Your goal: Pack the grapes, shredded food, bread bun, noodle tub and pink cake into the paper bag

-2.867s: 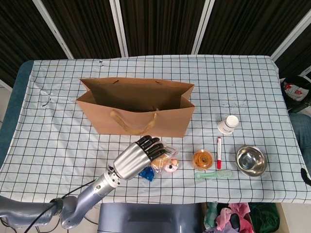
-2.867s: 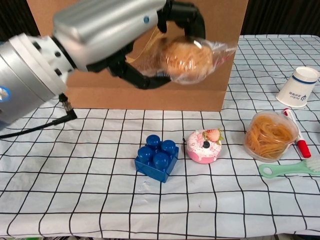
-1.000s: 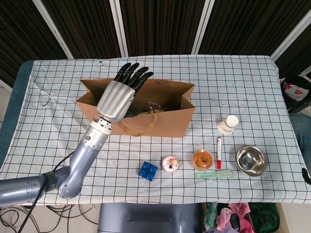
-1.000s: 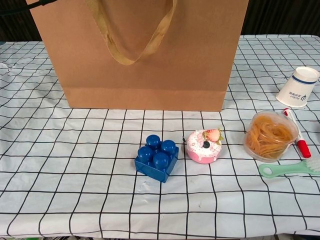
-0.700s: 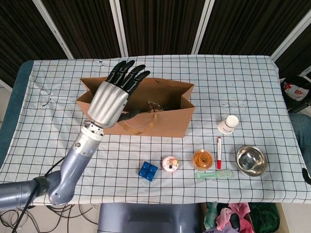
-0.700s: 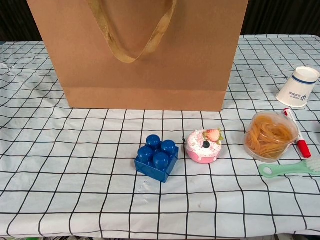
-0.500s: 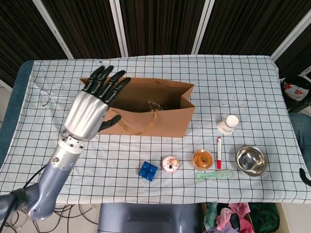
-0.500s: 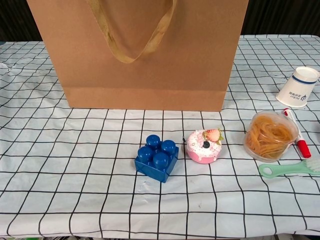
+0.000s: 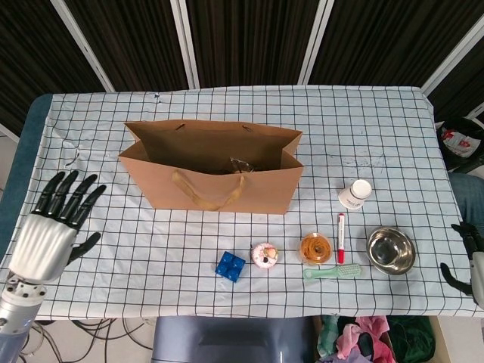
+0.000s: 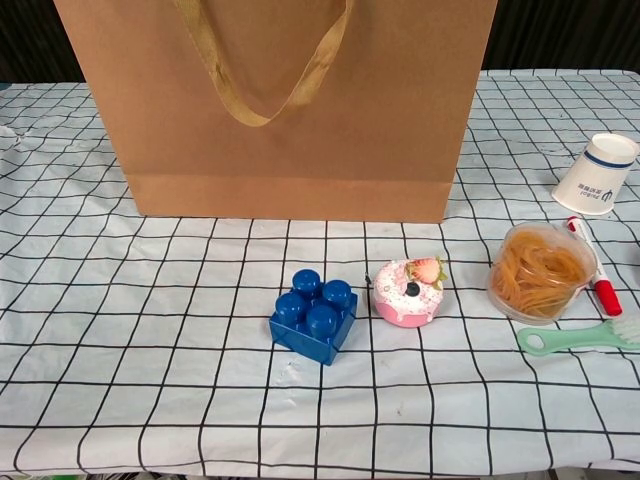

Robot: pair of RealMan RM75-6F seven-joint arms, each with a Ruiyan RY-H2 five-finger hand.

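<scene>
The brown paper bag (image 9: 219,170) stands open at mid-table and fills the top of the chest view (image 10: 280,100). A bit of clear wrap (image 9: 239,162) shows inside it; the rest of its contents are hidden. The pink cake (image 9: 264,255) (image 10: 408,292) sits on the cloth in front of the bag. Right of it is a clear tub of orange strands (image 9: 315,247) (image 10: 541,272). My left hand (image 9: 49,227) hovers at the table's left front edge, fingers spread, holding nothing. My right hand (image 9: 469,261) shows partly at the right edge, empty with thumb apart.
A blue brick (image 9: 230,266) (image 10: 314,315) lies left of the cake. A red marker (image 9: 340,237), green brush (image 9: 333,272), steel bowl (image 9: 390,249) and overturned paper cup (image 9: 355,193) crowd the right front. The checked cloth (image 9: 136,242) covers the table.
My left hand carried the wrapped bun over the bag, let it go inside, then drew back left to the table's front-left edge. The right hand has come into view.
</scene>
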